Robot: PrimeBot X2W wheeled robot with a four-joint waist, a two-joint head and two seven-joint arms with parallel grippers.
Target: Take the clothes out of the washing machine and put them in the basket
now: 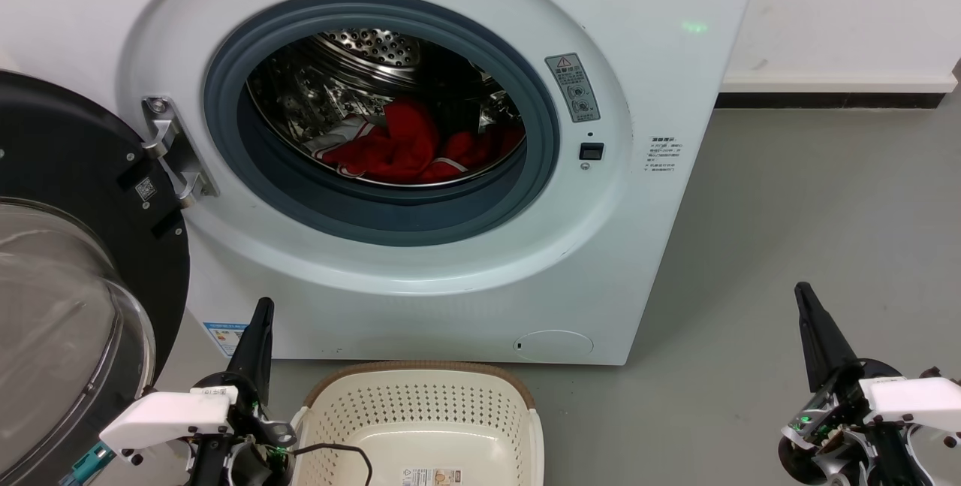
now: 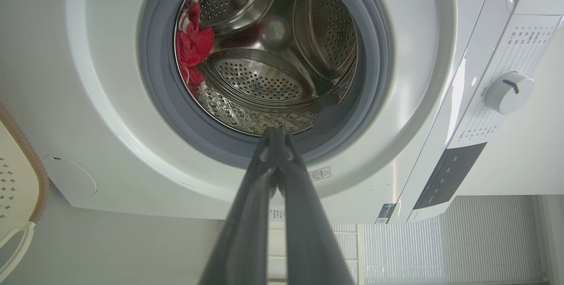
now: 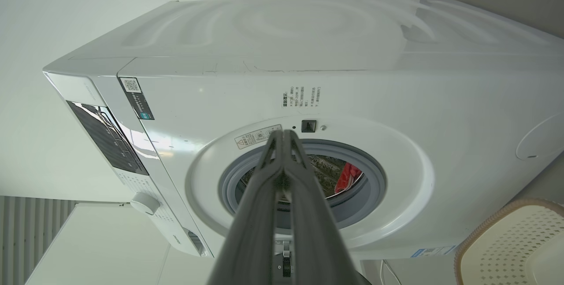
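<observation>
Both claws hang low in front of the washer (image 1: 661,58), well short of the opening. The left claw (image 1: 261,313) and the right claw (image 1: 807,302) are each pinched shut on nothing, so neither can take cloth until it spreads. The clothes (image 1: 405,144) lie in a red heap at the bottom of the drum (image 1: 360,43), just behind its front edge and the grey seal (image 1: 375,223). The basket (image 1: 420,403) sits on the floor (image 1: 788,246) just below the porthole, close beside the left claw. I'd worry most about the reach in: long fingers coming up from that low could jab or hook the seal. The open door (image 1: 75,261) stands right beside the left arm and could get knocked. A shallow pinch might lift only part of the heap, and the rest could drag over the lip and drop on the floor short of the basket's rim.
</observation>
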